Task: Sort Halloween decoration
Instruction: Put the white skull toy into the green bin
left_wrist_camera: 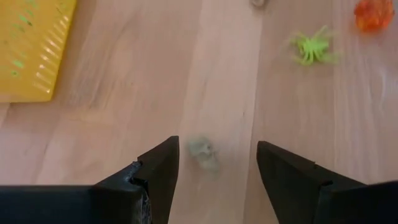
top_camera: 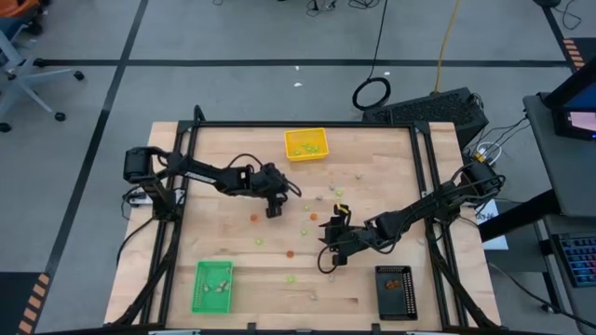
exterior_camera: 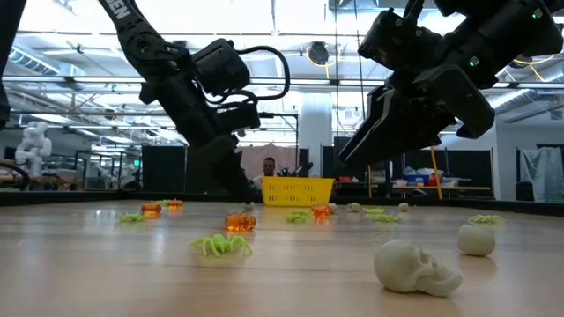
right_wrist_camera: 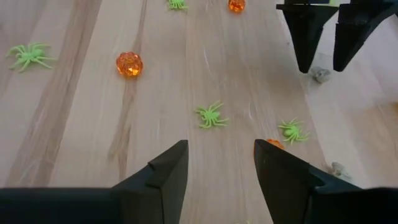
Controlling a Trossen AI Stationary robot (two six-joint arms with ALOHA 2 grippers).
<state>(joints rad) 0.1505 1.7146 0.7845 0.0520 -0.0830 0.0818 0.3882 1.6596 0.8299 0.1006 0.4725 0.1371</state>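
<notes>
A: Right, start nearest the front edge — the green tray [top_camera: 211, 287] sits near left with a few pieces in it, the black tray [top_camera: 396, 292] near right with some orange bits inside.

B: And just beyond the black tray hangs the right gripper [top_camera: 327, 265], raised off the wood, fingers parted, nothing between them. Its wrist view looks across green spiders [right_wrist_camera: 212, 116] and an orange pumpkin [right_wrist_camera: 129, 64] lying loose on the table [top_camera: 372, 186].

A: In the low view a pale skull [exterior_camera: 414, 266] lies closest to the camera, a green spider [exterior_camera: 220, 246] to its left, orange pieces farther back.

B: So the Halloween decoration [top_camera: 290, 252] is scattered over the middle of the table, between the two arms.

A: Farther in, the left gripper [top_camera: 274, 212] points down at the wood, jaws wide apart. A small greyish skull [left_wrist_camera: 204, 154] lies on the table between its fingers [left_wrist_camera: 155, 177], untouched by either.

B: It looks low over the board; whether the tips touch, I can't tell.

A: Farthest back, the yellow tray [top_camera: 305, 144] sits by the far edge, green pieces inside.
</notes>
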